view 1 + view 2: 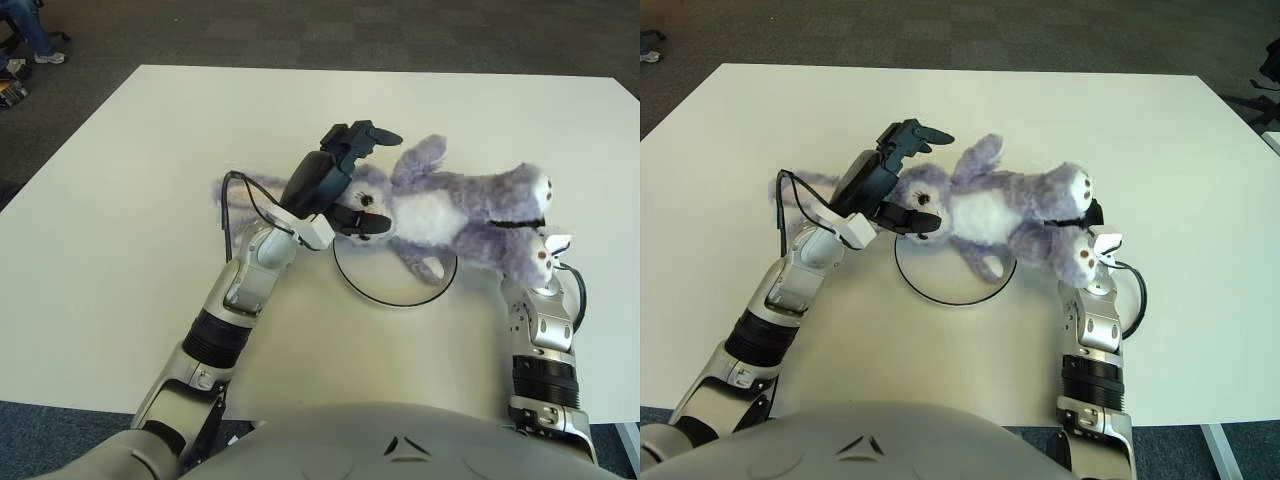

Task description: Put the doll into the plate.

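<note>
Here the doll [440, 215] lies over the plate [385, 292] between the hands, left hand [335, 180] spread open at its head, right hand [1090, 215] hidden under its legs, grip unclear.

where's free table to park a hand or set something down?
Bare: table on the robot's left of the left hand, the far strip beyond the doll, and the near edge below the plate. Crowded: centre, where doll, plate and right hand bunch.

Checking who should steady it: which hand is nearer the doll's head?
Left. The left hand is at the doll's head, fingers spread around it above the plate. The right hand is at the doll's legs, the opposite end.
</note>
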Robot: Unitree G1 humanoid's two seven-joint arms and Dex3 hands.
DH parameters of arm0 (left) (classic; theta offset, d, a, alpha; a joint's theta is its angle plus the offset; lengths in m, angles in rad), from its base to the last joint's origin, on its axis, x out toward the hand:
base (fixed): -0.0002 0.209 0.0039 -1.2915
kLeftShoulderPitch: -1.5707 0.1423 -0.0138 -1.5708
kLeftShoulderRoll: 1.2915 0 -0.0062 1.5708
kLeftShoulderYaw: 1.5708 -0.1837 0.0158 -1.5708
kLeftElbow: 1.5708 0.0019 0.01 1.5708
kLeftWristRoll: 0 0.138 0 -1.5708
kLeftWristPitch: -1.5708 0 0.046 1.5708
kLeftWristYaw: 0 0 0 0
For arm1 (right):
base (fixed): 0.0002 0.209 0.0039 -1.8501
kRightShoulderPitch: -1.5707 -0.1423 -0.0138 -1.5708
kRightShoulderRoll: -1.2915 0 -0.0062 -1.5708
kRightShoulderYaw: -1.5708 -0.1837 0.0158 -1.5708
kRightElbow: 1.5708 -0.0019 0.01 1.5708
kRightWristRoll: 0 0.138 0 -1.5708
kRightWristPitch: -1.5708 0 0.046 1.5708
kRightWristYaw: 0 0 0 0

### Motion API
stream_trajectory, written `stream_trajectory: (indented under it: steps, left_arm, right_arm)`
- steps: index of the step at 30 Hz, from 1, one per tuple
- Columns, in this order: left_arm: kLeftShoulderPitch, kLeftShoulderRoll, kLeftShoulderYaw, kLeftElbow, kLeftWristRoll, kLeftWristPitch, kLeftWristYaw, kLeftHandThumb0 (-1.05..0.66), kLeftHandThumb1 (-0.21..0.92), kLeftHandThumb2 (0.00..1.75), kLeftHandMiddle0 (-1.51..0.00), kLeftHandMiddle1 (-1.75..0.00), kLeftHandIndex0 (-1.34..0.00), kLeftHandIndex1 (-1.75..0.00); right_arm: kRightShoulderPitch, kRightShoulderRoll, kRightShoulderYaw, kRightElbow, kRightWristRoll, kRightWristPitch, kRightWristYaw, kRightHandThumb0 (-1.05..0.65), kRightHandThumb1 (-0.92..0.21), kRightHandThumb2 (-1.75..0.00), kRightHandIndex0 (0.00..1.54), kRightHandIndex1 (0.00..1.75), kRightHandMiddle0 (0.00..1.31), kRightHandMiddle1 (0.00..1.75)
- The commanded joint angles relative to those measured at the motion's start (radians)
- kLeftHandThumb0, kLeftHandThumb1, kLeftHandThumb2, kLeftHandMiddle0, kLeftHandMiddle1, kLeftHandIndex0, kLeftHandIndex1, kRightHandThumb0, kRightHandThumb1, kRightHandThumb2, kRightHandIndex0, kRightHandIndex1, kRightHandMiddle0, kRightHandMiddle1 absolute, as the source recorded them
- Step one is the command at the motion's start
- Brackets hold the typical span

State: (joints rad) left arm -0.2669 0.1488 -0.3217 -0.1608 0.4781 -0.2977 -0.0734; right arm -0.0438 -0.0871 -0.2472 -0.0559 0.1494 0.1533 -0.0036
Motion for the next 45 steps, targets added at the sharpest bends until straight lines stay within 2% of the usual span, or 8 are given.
stream_trajectory:
  steps: [1,12,29,38,45]
  left_arm:
    - [-0.005,0.01,0.005,0.001,-0.014,-0.003,-0.016,-0.84,0.75,0.54,-0.08,-1.03,0.0,-0.93]
    - [-0.007,0.02,0.005,0.003,-0.014,-0.007,-0.02,-0.93,0.9,0.41,-0.13,-0.76,0.0,-0.88]
    - [0.004,0.014,0.02,0.024,-0.033,-0.047,0.01,-0.93,0.92,0.41,-0.17,-0.63,0.0,-0.81]
    - [0.004,0.045,0.13,0.085,-0.021,-0.111,0.117,-0.86,0.92,0.49,-0.23,-0.72,0.0,-0.87]
    - [-0.012,0.021,0.168,0.104,0.032,-0.11,0.221,-0.84,0.92,0.57,-0.22,-1.03,0.0,-1.07]
  right_arm:
    - [0.033,0.016,0.005,0.017,0.014,0.047,-0.005,-0.45,-0.42,-1.2,1.18,1.75,0.54,1.75]
    - [0.033,0.018,0.005,0.008,0.016,0.067,-0.01,-0.45,-0.41,-1.2,1.2,1.75,0.54,1.75]
    - [0.033,0.022,0.009,-0.001,0.004,0.08,-0.025,-0.45,-0.42,-1.2,1.19,1.75,0.54,1.75]
    - [0.033,0.022,0.009,0.002,0.007,0.078,-0.026,-0.45,-0.41,-1.2,1.19,1.75,0.54,1.75]
    - [0.03,0.012,0.01,0.021,0.006,0.062,-0.01,-0.46,-0.4,-1.22,1.2,1.75,0.55,1.75]
